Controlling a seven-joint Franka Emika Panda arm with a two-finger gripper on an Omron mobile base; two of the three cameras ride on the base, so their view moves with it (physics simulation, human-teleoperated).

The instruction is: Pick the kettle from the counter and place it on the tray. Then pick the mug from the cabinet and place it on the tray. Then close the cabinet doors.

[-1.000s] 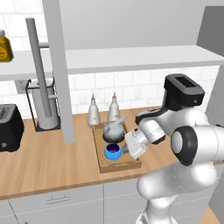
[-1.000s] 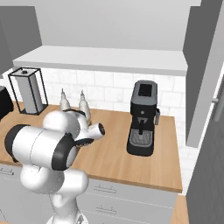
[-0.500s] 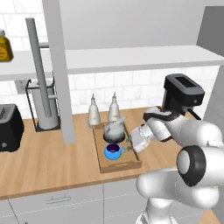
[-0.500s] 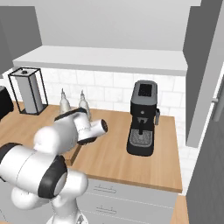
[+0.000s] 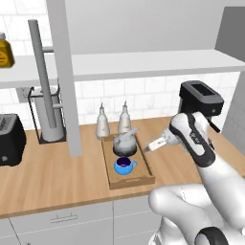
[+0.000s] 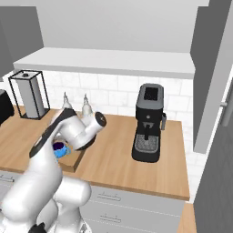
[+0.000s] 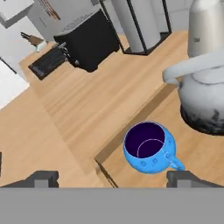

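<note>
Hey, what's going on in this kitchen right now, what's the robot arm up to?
The robot arm is loading a wooden tray on the counter. The silver kettle and the blue mug both sit on the tray, the mug upright in front of the kettle. The claw is open beside the tray's right edge, holding nothing. The cabinet door stands open, so closing the doors is what remains.

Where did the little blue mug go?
The mug sits on the wooden tray, at its front end, just in front of the silver kettle.
</note>
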